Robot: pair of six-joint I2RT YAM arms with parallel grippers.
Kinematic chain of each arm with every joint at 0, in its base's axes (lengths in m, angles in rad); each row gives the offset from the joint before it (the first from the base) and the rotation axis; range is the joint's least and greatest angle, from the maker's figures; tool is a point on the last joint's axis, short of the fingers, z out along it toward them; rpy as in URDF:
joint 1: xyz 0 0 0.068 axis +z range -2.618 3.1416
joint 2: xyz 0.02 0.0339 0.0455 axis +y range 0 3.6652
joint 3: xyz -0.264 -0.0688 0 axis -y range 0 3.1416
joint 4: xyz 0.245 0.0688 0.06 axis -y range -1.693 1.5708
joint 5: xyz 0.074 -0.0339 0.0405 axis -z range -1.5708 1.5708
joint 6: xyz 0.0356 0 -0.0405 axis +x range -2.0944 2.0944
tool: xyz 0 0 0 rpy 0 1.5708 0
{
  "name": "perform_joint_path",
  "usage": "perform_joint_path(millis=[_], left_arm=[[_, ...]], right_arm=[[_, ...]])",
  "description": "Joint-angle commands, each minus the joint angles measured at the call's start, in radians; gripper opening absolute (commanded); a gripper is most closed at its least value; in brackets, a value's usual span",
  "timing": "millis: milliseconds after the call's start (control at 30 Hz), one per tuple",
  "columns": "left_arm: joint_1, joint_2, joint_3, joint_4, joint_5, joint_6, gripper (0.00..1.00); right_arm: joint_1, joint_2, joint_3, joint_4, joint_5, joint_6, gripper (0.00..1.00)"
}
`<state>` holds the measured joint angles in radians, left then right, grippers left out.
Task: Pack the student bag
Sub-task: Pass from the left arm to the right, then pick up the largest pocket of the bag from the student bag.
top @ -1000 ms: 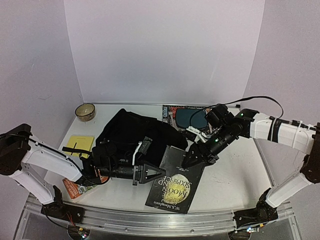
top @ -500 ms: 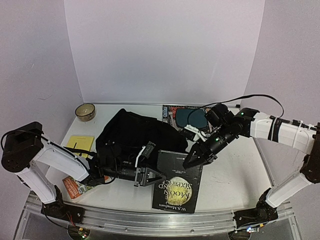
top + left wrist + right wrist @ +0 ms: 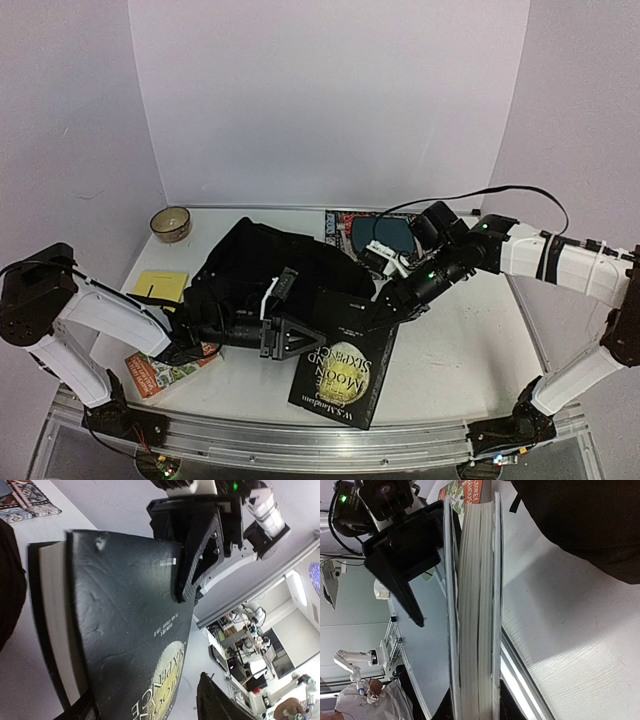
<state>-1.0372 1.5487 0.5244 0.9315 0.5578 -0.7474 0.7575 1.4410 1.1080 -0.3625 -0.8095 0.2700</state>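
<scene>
Now | black book (image 3: pixel 345 375) cover: "MOON AND SIXPENCE" | right gripper (image 3: pixel 383 310) clamps it

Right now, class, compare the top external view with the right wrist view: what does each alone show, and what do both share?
Only the top external view shows the bowl, the yellow notepad and the moon cover of the black book. Only the right wrist view shows its page edges. Both show the black book, the student bag and a colourful paperback.
</scene>
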Motion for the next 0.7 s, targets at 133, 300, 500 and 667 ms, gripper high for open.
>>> perform_joint_path(millis=[133, 300, 500, 667], left_arm=[[0.084, -0.253, 0.025, -0.359, -0.255, 0.119, 0.76], [0.096, -0.345, 0.119, -0.593, -0.432, 0.226, 0.86], [0.098, -0.272, 0.322, -0.863, -0.563, 0.355, 0.91], [0.098, -0.164, 0.472, -0.996, -0.597, 0.436, 0.95]], right_arm=[[-0.062, -0.058, 0.065, -0.011, -0.002, 0.058, 0.0], [-0.119, -0.092, 0.067, 0.022, 0.024, 0.13, 0.0], [-0.209, -0.157, 0.063, 0.09, 0.086, 0.228, 0.0], [-0.305, -0.215, 0.031, 0.168, 0.122, 0.337, 0.0]])
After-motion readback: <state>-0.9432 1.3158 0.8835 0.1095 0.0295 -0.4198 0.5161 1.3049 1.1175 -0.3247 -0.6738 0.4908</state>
